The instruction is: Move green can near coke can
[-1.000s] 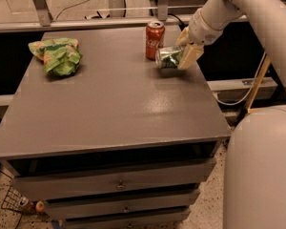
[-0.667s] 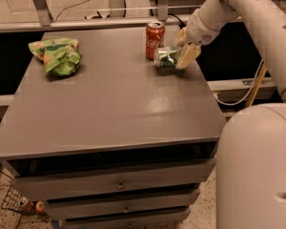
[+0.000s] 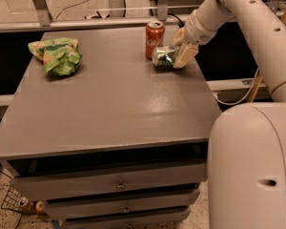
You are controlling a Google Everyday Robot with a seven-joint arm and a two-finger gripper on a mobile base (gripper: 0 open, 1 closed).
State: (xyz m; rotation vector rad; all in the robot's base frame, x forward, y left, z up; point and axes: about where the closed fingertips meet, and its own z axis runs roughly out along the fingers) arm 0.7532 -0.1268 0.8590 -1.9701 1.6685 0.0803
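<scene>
The coke can [image 3: 155, 39] stands upright at the far right of the grey table [image 3: 109, 104]. The green can [image 3: 164, 56], silver with green patches, lies on its side just right of the coke can and in front of it, almost touching it. My gripper [image 3: 180, 47] reaches in from the right, and its beige fingers [image 3: 184, 56] are opening around the right end of the green can, low over the table top.
A green and orange chip bag [image 3: 57, 56] lies at the far left of the table. The table's right edge is just beside the gripper. Drawers sit below the front edge. My white base [image 3: 252, 166] fills the lower right.
The gripper and the green can have shifted slightly left, toward the coke can. The coke can and chip bag have not moved.
</scene>
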